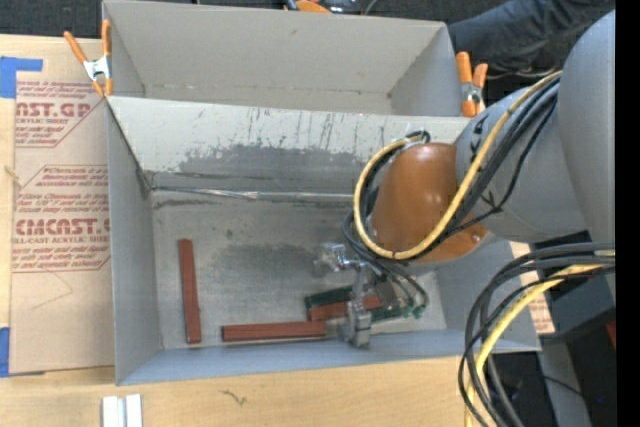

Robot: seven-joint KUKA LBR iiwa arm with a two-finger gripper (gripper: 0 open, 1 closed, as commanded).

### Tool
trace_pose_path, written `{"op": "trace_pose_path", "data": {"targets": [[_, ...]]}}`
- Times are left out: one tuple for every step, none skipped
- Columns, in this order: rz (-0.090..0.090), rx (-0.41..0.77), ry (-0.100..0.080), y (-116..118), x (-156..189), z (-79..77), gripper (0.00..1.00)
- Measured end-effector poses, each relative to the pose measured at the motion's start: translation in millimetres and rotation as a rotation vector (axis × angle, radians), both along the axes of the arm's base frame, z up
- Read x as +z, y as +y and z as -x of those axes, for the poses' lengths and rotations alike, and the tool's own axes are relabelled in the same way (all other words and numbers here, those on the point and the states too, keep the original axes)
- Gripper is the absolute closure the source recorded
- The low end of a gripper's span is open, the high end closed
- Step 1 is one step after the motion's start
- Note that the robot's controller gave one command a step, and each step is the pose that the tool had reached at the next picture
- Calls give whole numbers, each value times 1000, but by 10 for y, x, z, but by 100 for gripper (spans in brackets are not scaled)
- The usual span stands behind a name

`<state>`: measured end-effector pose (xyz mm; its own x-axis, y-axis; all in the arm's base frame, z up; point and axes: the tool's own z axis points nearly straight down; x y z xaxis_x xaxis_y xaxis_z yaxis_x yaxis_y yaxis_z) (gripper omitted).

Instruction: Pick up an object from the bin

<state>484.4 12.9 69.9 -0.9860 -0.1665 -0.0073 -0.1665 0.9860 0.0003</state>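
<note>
The grey metal bin (260,215) has a scuffed, mostly bare floor. The arm (590,145) reaches in, its orange cover (425,195) and looped cables hiding the floor beneath the wrist. The gripper (356,315) is low, close to the bin's near edge towards its right corner. How far open it is, or whether it grips anything, I cannot tell.

One long brown bar (272,331) lies along the near edge, and a second brown bar (188,290) runs along the left edge. A short brown piece (330,311) and a dark green flat thing (328,297) (possibly a circuit board, hard to make out) lie right at the gripper, partly covered by it.
</note>
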Motion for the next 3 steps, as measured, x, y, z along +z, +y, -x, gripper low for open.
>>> {"op": "trace_pose_path", "data": {"targets": [[0, 0, 1, 7, 4, -15, 0], [0, 0, 6, 6, 5, -5, 100], [1, 0, -2, 12, 1267, -22, 100]]}}
